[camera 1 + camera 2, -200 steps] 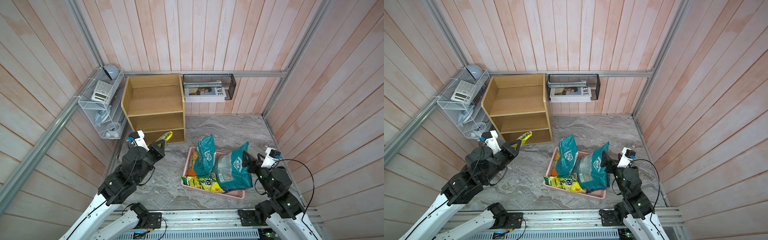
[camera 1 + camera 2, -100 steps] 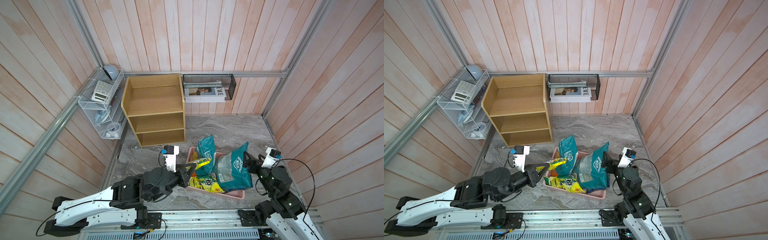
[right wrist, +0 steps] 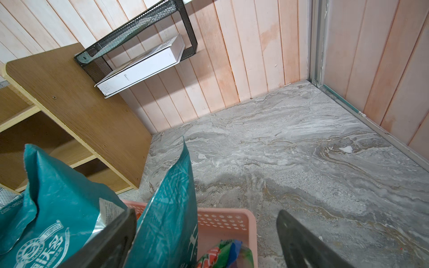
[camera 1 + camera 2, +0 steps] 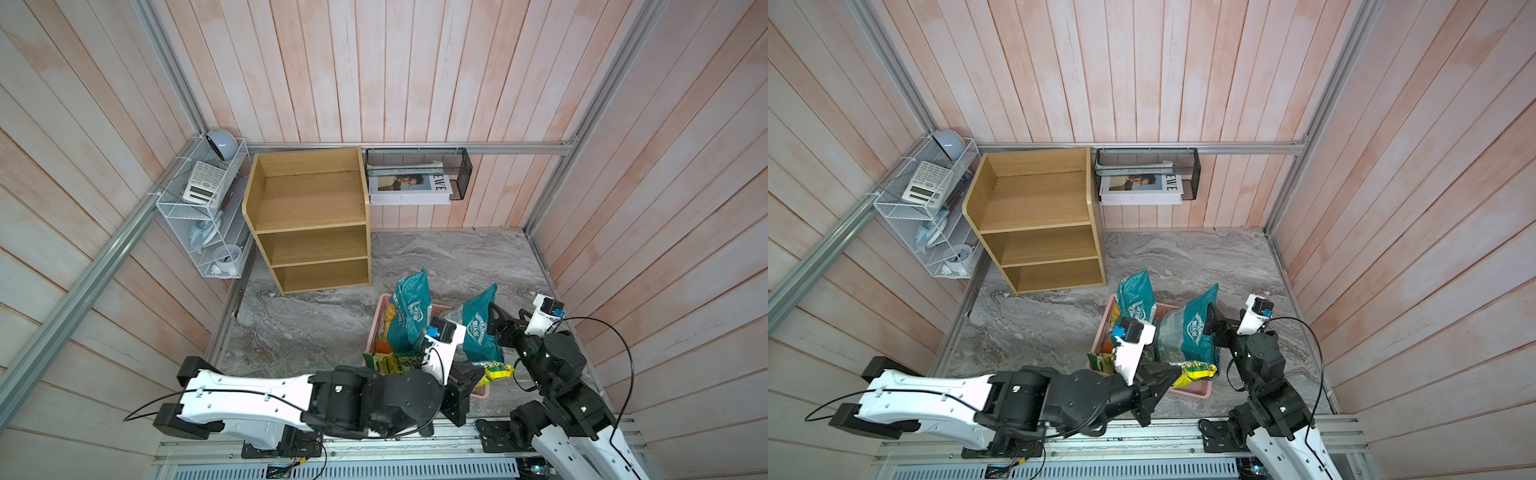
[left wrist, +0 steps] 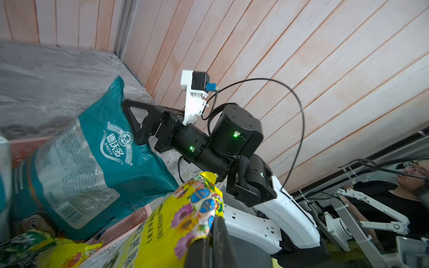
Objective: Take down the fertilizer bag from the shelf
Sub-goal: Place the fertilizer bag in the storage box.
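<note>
Grey marbled stone covers the counter, and pale pink wooden planks close it on three sides, with aluminium rails along them. At the back stands the shelf of light oak veneer, all three tiers bare. The fertilizer bag, glossy yellow film printed with flowers, is off the shelf: the left tool is closed tight on its end and holds it above the near corner of a pink perforated plastic basket. Two crinkled teal bags stand in this basket, one with a clear window. The right tool is spread wide and grips nothing; a teal bag is just beside one finger. Only the left wrist view shows the barcode on that bag and a person beyond the right arm. Only the right wrist view shows small screw holes in the shelf's side panel.
</note>
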You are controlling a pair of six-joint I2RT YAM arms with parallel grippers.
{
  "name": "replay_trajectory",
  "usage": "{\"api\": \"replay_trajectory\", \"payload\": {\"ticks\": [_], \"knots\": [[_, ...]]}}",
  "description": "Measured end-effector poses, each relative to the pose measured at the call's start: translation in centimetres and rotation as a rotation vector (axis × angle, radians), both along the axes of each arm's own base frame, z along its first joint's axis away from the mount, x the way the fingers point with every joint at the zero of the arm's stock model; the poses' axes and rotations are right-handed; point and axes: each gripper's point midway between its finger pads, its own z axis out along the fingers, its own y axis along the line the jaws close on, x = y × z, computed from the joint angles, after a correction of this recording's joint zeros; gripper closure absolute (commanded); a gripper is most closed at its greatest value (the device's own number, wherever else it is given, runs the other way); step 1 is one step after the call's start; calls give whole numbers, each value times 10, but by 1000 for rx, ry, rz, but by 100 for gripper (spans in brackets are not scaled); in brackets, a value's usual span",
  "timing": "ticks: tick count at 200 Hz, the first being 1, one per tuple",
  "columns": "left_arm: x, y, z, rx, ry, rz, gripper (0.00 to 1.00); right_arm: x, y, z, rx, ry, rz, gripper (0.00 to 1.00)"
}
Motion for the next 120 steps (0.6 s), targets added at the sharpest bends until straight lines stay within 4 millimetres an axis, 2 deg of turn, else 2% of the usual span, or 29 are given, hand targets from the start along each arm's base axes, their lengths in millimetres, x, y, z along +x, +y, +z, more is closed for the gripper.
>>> {"api": "replay_trajectory", "payload": {"ticks": [18,37,51,94,120], "knots": [[22,-31,-42,47,71,-30,100,-1,-1,-1,-2,2,-3,2],[38,-46,-76,76,139,-63,100,-1,-2,-2,-7,7,-11,2],[42,-49,-85,67,184,-92,100,-1,-5,-4,-15,12,-23,2],[38,-70,-82,-31,264,-231,100,2,-10,3,-42,16,-57,2],[49,-73,-101,-61,311,-272,100,4,-12,2,-59,30,-67,2]]}}
